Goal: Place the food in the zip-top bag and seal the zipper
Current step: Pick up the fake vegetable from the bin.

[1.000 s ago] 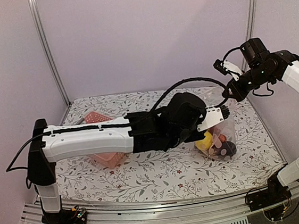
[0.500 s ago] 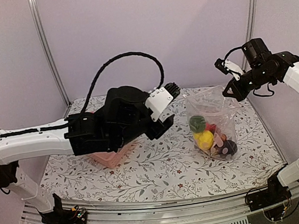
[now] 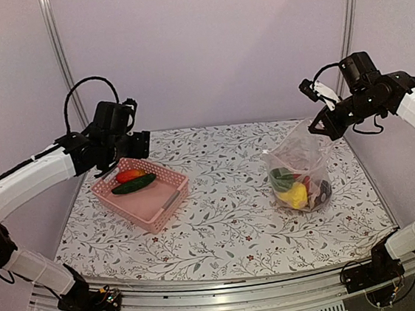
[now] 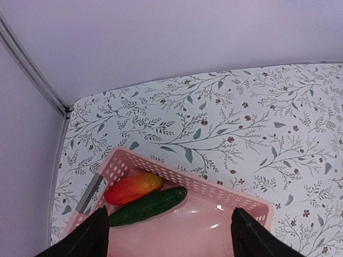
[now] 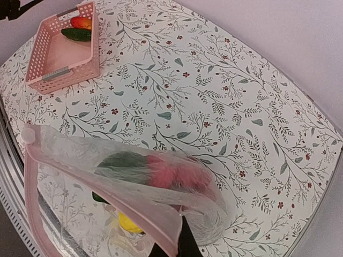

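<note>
The left end effector (image 4: 169, 225) is hovering with its fingers spread wide and empty over the pink latticed plastic basket (image 3: 171, 177) near the far left corner of the floral surface (image 3: 229, 224), having just swung back from the clear soft plastic zip-top bag (image 3: 297, 157); a green toy cucumber (image 3: 133, 184) and a red-orange toy fruit (image 3: 129, 175) are lying in the basket. The right end effector (image 3: 320, 130), pinched narrow, is holding up the bag's top edge near the right edge, with green, yellow and red toy food (image 3: 296, 187) lying inside; the pinkish zipper strip (image 5: 30, 187) is gaping, so loading is likely continuing before sealing.
</note>
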You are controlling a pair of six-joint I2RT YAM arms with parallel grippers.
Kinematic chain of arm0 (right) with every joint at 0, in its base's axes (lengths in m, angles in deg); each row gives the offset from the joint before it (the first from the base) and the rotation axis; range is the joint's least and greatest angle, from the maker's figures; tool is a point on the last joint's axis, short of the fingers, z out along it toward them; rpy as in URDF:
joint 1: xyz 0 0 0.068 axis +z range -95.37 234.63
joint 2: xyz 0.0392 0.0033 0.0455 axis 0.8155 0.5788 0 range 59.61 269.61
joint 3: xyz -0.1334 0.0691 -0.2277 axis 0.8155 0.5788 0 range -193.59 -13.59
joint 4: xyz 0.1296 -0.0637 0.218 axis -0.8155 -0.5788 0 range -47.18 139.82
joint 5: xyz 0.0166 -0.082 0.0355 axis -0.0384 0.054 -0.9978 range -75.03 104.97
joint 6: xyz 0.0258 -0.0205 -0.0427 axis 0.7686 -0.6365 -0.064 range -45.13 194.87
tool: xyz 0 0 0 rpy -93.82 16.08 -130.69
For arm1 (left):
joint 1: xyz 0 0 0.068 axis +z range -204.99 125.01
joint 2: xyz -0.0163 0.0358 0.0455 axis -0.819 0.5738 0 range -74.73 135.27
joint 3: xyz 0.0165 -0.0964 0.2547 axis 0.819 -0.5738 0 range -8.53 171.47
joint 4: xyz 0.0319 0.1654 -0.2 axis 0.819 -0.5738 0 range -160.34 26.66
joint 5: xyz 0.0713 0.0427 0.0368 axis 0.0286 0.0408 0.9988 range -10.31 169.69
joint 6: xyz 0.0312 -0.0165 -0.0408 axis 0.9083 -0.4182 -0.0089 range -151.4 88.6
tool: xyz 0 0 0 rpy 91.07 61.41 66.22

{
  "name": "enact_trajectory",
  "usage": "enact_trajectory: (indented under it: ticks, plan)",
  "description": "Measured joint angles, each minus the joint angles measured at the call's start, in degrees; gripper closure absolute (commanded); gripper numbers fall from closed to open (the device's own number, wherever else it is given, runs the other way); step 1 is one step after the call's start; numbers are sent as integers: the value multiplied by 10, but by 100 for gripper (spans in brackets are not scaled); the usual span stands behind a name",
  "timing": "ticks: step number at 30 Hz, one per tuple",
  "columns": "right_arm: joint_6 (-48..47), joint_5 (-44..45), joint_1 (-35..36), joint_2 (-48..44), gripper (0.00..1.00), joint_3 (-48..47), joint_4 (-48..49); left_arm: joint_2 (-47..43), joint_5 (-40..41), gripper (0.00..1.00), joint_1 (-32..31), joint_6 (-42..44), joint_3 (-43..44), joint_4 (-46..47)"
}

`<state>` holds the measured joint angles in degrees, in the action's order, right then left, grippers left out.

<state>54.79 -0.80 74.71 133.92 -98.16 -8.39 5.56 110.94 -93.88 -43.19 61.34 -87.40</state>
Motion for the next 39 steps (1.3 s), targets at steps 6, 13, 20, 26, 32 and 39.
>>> enact_trajectory:
  ticks: [6, 13, 20, 26, 32, 39]
  plan:
    - [0, -4, 0, -13, 100, 4, 0, 48, -72, 18, 105, -26, 0, -26]
    - [0, -8, 0, -19, 100, 12, 0, 138, -123, 16, 193, -50, 2, -34]
    - [-1, -14, 0, -29, 100, 30, 4, 220, -197, 27, 227, -21, 34, -30]
    - [-1, -20, 0, -33, 100, 33, 6, 252, -276, 40, 226, 60, 48, -23]
    - [-1, -24, 0, -34, 100, 38, 8, 259, -312, 42, 215, 139, 59, -19]
    - [-2, -32, 0, -44, 100, 54, 15, 294, -287, 46, 174, 212, 61, -17]
